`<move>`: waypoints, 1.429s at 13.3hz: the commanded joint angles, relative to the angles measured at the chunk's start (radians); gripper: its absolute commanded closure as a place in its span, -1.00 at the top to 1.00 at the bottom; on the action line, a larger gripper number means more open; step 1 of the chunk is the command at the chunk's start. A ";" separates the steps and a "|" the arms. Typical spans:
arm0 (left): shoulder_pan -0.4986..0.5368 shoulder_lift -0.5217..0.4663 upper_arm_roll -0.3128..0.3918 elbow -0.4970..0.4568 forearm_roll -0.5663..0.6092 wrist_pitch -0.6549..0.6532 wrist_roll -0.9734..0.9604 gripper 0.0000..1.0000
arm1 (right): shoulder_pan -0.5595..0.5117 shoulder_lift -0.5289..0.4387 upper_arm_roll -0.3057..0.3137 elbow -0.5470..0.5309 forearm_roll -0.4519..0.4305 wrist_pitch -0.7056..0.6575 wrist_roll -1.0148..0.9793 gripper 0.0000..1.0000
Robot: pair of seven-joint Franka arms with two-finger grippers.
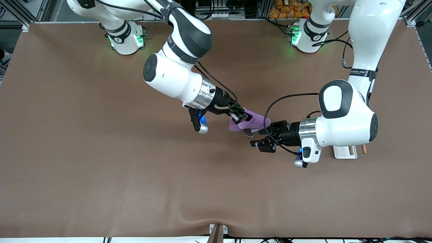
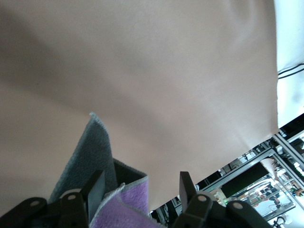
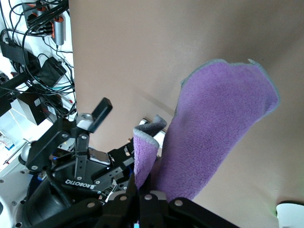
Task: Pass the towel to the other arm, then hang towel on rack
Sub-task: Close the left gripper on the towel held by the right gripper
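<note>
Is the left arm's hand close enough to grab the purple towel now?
Probably yes. The left gripper is open right beside the towel, which the right gripper holds up; a towel corner already sits between its fingers.

This was a robotics lab. Two white Franka arms (image 1: 175, 67) (image 1: 347, 114) were bolted at the far edge of a table (image 1: 101, 168) covered by a plain brown mat, their bases lit by green status lights (image 1: 136, 39). Aluminium framing (image 1: 410, 13) stood at the far corners, black cables (image 1: 344, 50) trailed over the mat, and the right wrist view showed a clutter of wires and electronics (image 3: 33, 52) past the table's edge.
</note>
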 commanded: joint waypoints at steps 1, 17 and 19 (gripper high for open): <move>0.023 0.007 -0.004 0.011 -0.024 -0.065 0.012 0.44 | 0.010 0.023 -0.010 0.040 0.016 0.002 0.009 -1.00; 0.048 0.004 -0.008 0.016 -0.130 -0.107 0.003 -0.38 | 0.010 0.023 -0.010 0.038 0.015 0.000 0.013 -1.00; 0.048 0.003 -0.008 0.016 -0.130 -0.107 0.003 -0.64 | 0.010 0.023 -0.010 0.038 0.015 0.000 0.011 -1.00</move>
